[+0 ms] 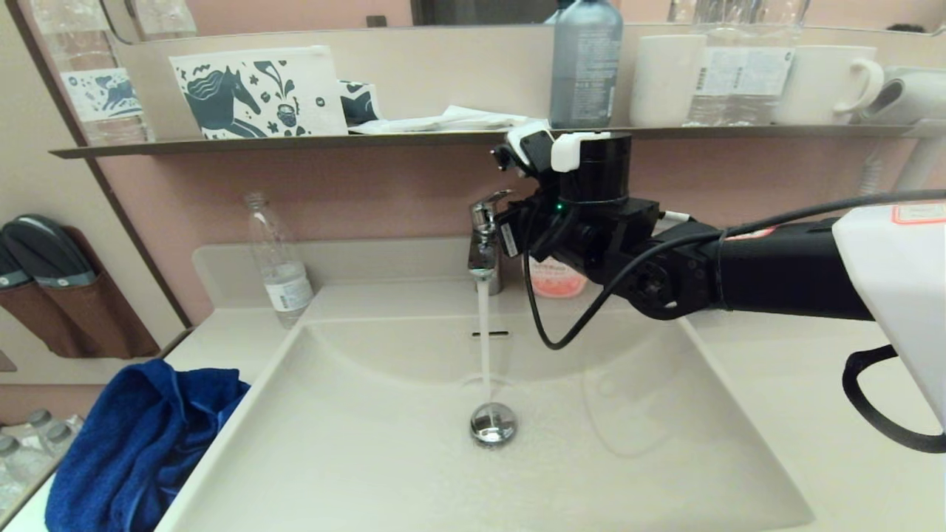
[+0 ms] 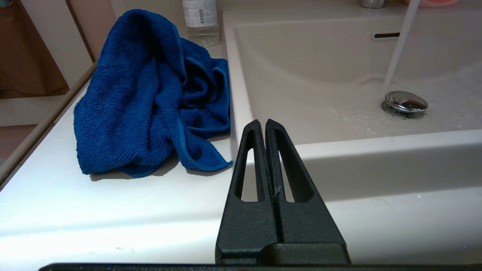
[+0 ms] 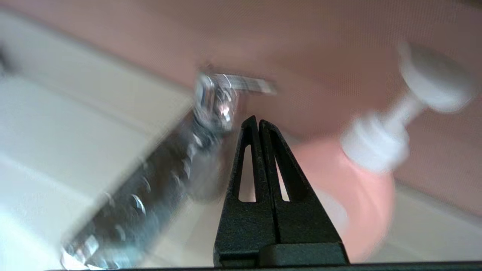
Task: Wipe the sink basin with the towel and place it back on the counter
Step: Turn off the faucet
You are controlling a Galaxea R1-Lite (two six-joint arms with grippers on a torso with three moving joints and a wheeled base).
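Here, near to far:
Left hand: clenched on nothing, fingers pressed together, hovering over the counter's front edge at the basin's near left corner.
Counter: cream-white and flat, surrounding the basin.
Towel: blue, bunched in a heap on the counter left of the basin, touching the basin rim and apart from both hands.
Sink basin: wet floor, with a chrome drain plug at the middle and an overflow slot in the far wall.
Water stream: falling from the spout onto the basin floor just behind the plug.
Right hand: clenched on nothing, fingertips just beside the tap, arm reaching in from the right above the basin.
Soap bottle: pink, with a white pump, behind the right hand.
Water bottle: clear, upright at the counter's far left.
Shelf: thin and dark on the wall, carrying a printed pouch, a grey bottle and white mugs.
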